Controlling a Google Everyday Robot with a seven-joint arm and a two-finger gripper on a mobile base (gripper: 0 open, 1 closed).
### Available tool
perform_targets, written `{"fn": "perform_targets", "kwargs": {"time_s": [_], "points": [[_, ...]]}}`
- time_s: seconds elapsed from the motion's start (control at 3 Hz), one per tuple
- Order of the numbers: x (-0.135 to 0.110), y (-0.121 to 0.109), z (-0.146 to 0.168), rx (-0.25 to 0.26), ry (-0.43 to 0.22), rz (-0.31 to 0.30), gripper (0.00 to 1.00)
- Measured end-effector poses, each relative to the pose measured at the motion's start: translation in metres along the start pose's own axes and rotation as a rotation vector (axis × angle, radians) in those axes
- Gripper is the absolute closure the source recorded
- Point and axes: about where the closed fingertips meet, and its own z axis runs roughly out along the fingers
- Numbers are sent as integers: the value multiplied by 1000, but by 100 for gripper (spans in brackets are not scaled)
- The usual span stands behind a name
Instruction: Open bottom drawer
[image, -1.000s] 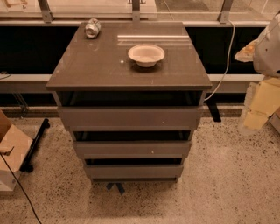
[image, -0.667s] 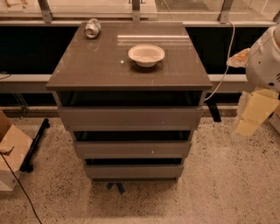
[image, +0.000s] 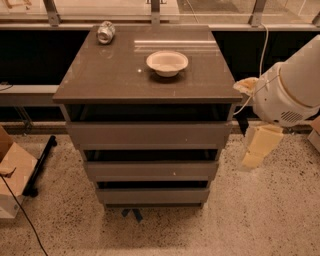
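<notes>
The bottom drawer (image: 152, 195) is the lowest and narrowest of three grey-brown handleless fronts on the cabinet, just above the floor. Its flat front sits set back under the middle drawer (image: 150, 170). My gripper (image: 257, 147) is cream-coloured and hangs below the white arm housing (image: 290, 90), to the right of the cabinet at about the height of the top drawer (image: 149, 134) and the middle one. It is apart from the cabinet and holds nothing that I can see.
A white bowl (image: 167, 62) and a crushed can (image: 105, 32) lie on the cabinet top (image: 115, 75). A cardboard box (image: 12, 175) and a black bar stand on the floor at the left. Blue tape (image: 131, 214) marks the floor in front of the cabinet.
The arm and gripper have moved left and down, closer to the cabinet's right side. The drawers have not moved.
</notes>
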Motion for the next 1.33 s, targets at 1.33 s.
{"fn": "perform_targets", "kwargs": {"time_s": [1.33], "points": [[-23, 3, 116, 21, -142, 6, 0]]}}
